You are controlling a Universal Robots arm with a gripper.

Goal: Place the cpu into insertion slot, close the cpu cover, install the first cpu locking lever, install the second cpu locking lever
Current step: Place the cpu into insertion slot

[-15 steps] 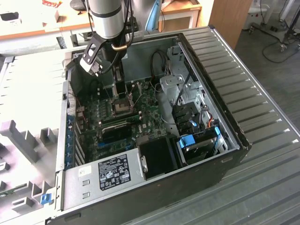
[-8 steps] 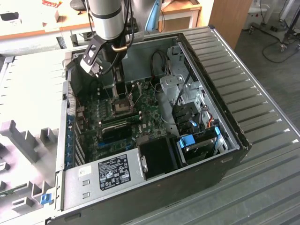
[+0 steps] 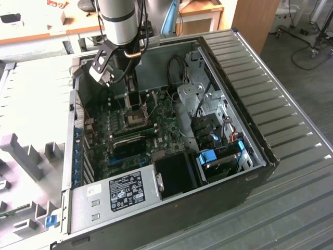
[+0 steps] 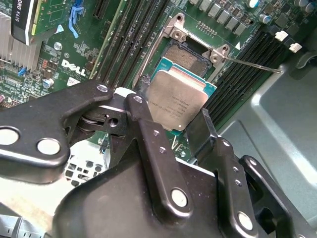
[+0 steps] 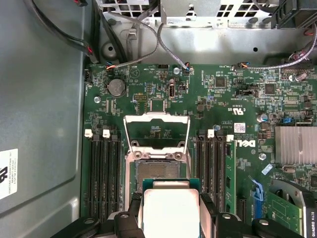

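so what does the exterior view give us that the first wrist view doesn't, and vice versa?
Exterior view adds: the arm, the whole open case, the power supply.
First wrist view adds: the gripper shut on the cpu, the cpu cover swung up, a coin battery.
Both: the motherboard and the open insertion slot.
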